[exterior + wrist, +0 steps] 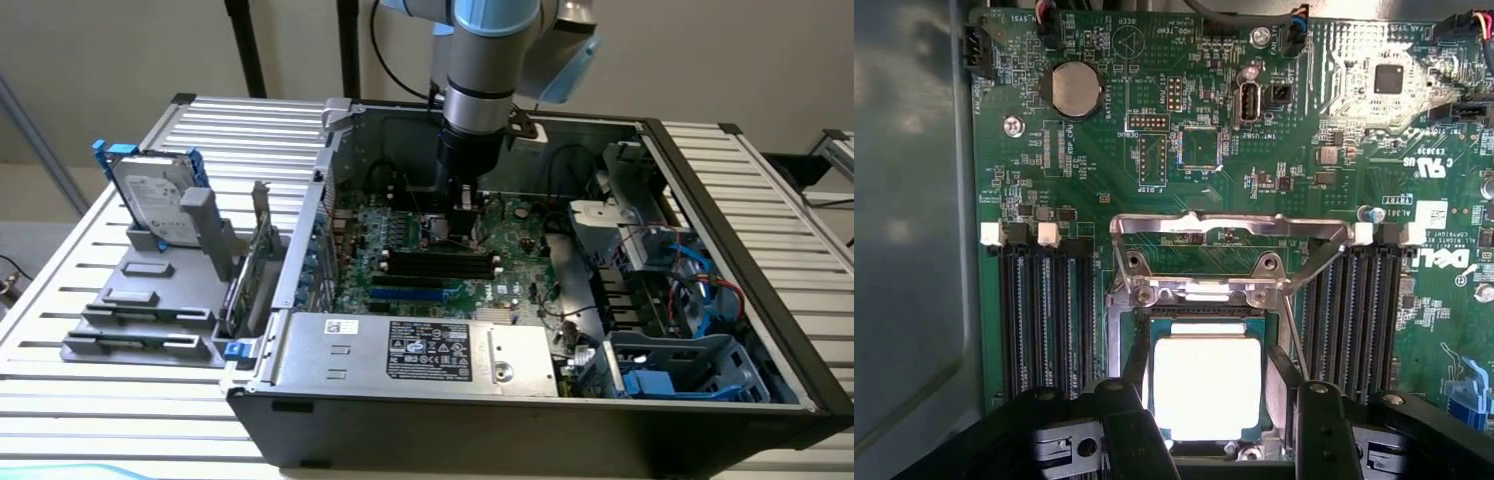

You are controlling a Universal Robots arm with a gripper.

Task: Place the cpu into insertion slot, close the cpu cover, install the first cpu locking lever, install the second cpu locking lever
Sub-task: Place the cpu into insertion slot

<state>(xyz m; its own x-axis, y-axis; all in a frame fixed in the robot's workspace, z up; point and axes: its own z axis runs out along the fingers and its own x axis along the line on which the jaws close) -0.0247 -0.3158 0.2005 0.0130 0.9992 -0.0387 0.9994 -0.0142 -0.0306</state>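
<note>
The fingers (pixel 1129 430) are set apart by the cpu's width, grasping it. They hang low inside the computer case (pixel 534 420), which lies open on its side on the slatted bench (pixel 107 400).

Under the fingers lies the green board (pixel 1104 150). The long black memory slots (pixel 1039 310) run in banks outside each finger, near but not touched.

Beyond the fingertips, the cpu cover (pixel 1229 228) is swung up off the socket. Its silver frame stands open, with bare green board showing through the cut-out middle.

The insertion slot (pixel 1116 335) sits directly below the fingers, its silver rim just outside them.

The cpu (pixel 1206 388) lies between the two fingers, flat and square in the insertion slot with its pale metal face up. Both fingers press on its side edges.

So the first step is not yet done: the chip is at the slot but still held. The cover is not yet closed over it. The two locking levers are hard to make out among the dark shapes beside the socket. With the cover up, I judge that neither is latched, and all four steps are still to be finished.
</note>
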